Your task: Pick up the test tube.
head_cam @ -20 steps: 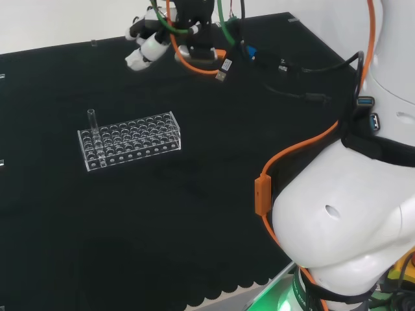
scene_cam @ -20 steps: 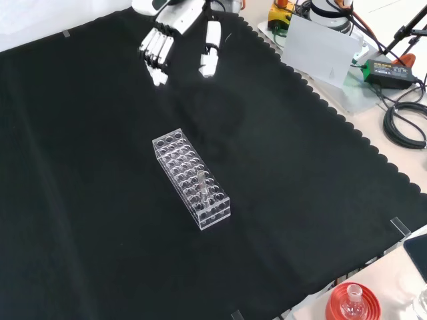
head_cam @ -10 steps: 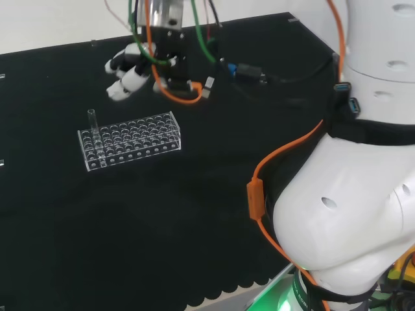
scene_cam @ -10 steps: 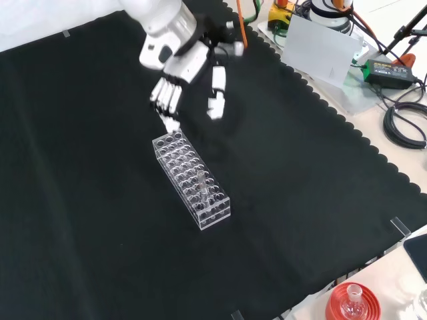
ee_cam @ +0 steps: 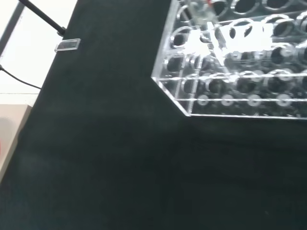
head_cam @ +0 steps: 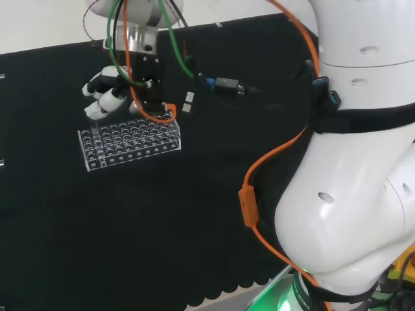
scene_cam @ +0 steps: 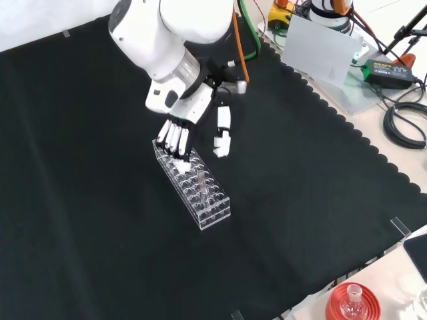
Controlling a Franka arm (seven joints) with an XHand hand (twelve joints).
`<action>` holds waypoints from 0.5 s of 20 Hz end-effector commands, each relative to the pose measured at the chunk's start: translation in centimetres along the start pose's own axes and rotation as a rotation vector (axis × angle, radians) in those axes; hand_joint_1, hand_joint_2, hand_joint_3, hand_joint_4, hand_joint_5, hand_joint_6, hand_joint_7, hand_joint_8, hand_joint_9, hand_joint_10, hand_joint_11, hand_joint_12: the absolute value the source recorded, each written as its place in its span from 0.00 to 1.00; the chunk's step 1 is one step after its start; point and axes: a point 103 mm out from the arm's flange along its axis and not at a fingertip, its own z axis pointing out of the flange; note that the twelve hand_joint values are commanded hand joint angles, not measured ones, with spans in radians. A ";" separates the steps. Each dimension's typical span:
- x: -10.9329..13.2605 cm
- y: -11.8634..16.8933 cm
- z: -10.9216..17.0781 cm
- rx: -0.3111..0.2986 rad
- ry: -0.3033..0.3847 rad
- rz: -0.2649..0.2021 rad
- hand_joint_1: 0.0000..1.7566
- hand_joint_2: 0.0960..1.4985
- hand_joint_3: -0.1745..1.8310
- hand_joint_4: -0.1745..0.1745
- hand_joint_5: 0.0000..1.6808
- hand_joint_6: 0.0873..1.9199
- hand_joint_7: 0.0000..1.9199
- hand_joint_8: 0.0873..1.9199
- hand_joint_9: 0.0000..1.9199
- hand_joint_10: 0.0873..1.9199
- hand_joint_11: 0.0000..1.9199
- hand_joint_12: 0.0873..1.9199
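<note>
The test tube stood upright in the clear rack, toward its near end in the front view; the hand, fingers straight and spread, hovered close to the tube's top, empty

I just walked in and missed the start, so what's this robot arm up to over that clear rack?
The hand hangs over one end of the clear rack on the black cloth, fingers straight and spread from the thumb. The test tube stands upright in the rack near that same end, not yet grasped.
</note>
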 end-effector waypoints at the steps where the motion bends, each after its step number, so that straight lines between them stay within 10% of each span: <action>1: 1.5 2.2 1.0 -0.010 -0.008 -0.032 0.52 0.67 0.00 0.46 0.25 0.12 0.18 0.39 0.15 0.46 0.00 0.78; 10: 0.7 2.5 1.6 0.005 -0.040 -0.019 0.55 0.66 0.00 0.43 0.23 0.35 0.24 0.39 0.19 0.46 0.00 0.80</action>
